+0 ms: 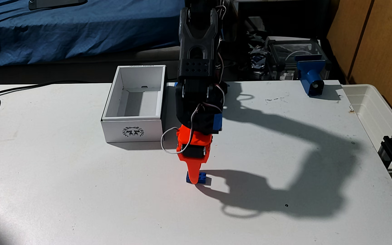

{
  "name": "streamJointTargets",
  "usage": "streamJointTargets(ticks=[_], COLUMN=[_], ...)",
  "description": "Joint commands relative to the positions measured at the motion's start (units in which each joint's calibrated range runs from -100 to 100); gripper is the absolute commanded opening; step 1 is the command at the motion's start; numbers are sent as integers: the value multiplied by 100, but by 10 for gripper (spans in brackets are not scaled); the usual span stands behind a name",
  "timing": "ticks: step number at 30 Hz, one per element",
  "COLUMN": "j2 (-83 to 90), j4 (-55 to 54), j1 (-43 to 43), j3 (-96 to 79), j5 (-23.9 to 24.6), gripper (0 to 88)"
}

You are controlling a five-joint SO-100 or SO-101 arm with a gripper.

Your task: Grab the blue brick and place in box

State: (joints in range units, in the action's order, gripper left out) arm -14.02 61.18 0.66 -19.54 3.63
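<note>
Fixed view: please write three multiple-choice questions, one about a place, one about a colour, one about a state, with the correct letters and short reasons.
1. Where is the blue brick?
A. in the box
B. on the table, at the pincer tip
C. on the blue cloth

2. What colour is the pincer?
A. orange
B. green
C. white

3. What does the box hold?
A. the brick
B. a cable
C. nothing visible

Answers: 1 B, the brick lies on the table behind the orange finger; 2 A, its plastic is bright orange; 3 C, its floor looks bare.
</note>
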Motion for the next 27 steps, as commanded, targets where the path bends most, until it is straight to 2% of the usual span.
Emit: streamJointTargets(ticks=[1,14,21,27], j2=[28,11,11,11], j4=[-38,-176,-185,-254], j1=[-37,-37,-29,-29], j3=[55,55,55,28], j5=[18,29,29,29], gripper=[139,127,17,8])
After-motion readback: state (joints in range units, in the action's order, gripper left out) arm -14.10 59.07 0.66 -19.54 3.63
